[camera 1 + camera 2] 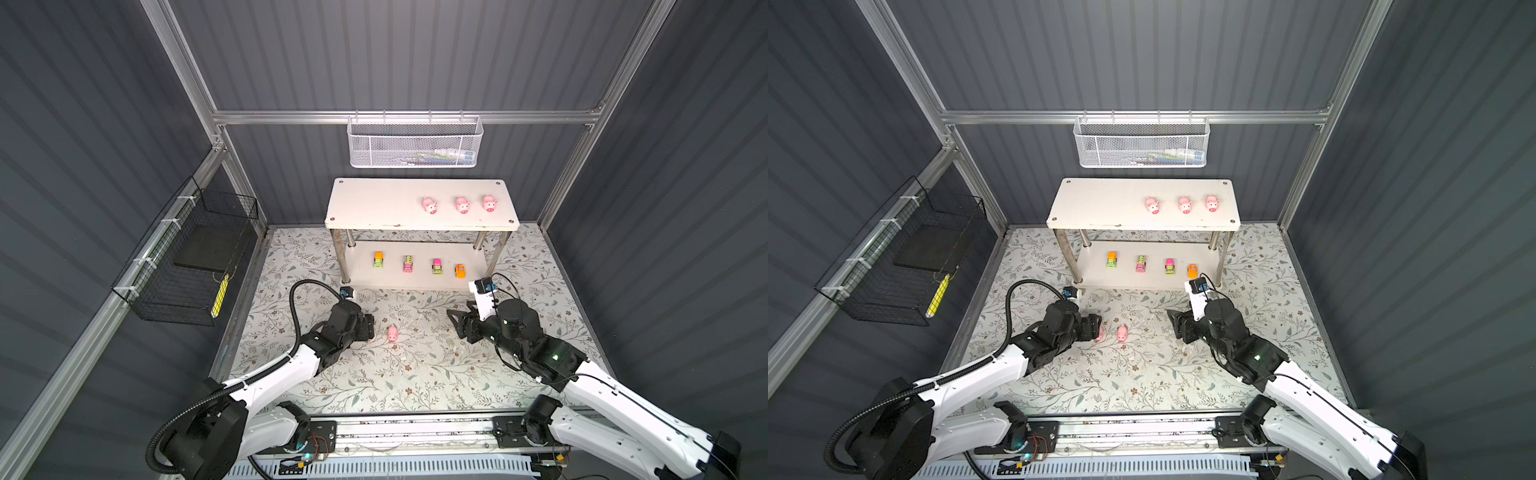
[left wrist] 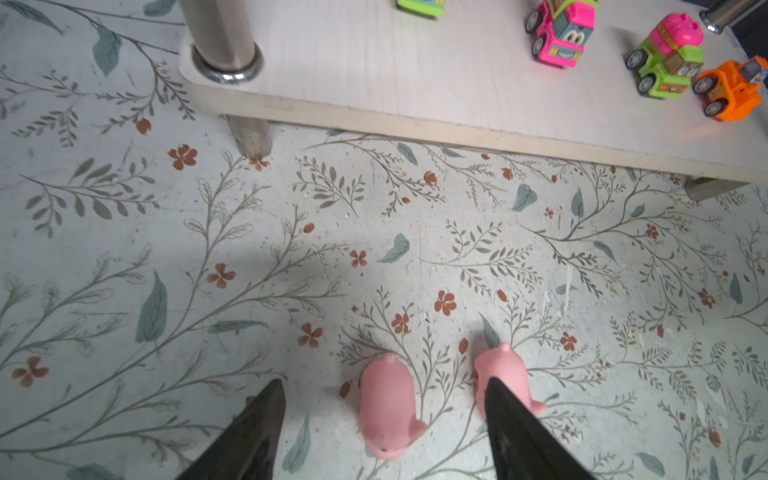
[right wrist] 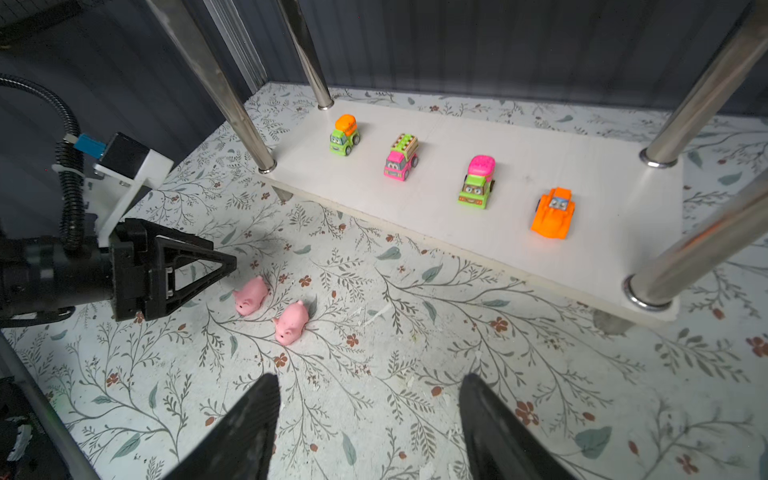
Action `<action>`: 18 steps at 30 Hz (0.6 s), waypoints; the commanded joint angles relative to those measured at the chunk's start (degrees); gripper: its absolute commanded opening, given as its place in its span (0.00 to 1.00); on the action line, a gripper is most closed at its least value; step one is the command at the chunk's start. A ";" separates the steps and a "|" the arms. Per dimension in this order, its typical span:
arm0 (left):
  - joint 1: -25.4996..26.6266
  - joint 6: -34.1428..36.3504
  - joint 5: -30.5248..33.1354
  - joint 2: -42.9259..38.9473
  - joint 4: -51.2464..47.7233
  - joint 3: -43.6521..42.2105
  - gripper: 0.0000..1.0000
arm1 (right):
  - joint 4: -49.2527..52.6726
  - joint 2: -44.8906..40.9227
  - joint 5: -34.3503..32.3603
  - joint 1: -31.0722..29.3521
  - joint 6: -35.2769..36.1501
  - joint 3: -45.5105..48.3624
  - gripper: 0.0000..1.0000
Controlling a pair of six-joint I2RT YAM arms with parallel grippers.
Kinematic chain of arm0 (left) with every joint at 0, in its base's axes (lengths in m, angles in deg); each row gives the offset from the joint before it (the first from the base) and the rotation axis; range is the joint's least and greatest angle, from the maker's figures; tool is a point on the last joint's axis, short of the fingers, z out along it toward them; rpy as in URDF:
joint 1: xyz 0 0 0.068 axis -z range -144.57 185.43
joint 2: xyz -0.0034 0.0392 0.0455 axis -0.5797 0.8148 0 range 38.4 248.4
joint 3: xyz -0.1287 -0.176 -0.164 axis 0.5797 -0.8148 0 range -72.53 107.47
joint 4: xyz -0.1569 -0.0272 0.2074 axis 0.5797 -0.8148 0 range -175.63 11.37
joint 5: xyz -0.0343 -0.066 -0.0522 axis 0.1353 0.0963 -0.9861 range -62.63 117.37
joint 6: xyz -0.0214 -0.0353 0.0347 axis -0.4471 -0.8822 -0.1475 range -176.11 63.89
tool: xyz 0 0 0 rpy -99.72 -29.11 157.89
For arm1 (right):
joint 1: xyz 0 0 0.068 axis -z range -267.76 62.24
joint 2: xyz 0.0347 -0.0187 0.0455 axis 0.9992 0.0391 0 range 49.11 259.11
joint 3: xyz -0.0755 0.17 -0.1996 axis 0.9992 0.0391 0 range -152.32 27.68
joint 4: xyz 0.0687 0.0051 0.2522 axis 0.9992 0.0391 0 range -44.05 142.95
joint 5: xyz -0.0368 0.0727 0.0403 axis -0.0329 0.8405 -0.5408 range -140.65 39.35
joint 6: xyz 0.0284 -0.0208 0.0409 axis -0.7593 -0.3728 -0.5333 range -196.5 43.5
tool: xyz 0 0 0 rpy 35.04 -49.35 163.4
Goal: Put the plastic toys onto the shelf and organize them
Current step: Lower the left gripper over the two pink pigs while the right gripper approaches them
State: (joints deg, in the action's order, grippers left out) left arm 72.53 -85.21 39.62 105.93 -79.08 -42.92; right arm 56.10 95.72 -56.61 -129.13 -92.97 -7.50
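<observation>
Dark grey ribbed walls (image 1: 415, 54) close in three sides, framed by aluminium rails (image 1: 291, 117). A white mesh basket (image 1: 415, 145) hangs at upper centre, a black wire basket (image 1: 174, 305) at the left. The tabletop (image 1: 415, 374) bears a pale floral print, evenly lit.

Two pigs (image 3: 250, 295) near shelf (image 3: 582, 187)
</observation>
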 commanded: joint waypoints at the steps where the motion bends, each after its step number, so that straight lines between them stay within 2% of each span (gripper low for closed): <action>1: 0.93 -2.23 0.91 1.00 -0.78 -1.37 0.76 | -4.56 0.62 0.40 -0.30 -2.84 2.43 0.70; 18: 2.18 -2.67 1.05 7.54 0.67 -1.49 0.75 | -11.72 8.64 0.81 -0.21 -5.33 7.14 0.70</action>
State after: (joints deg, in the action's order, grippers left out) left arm 74.15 -87.47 40.05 112.46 -78.82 -44.28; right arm 46.64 103.68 -55.97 -129.17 -97.32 -1.14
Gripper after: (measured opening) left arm 0.752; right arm 0.700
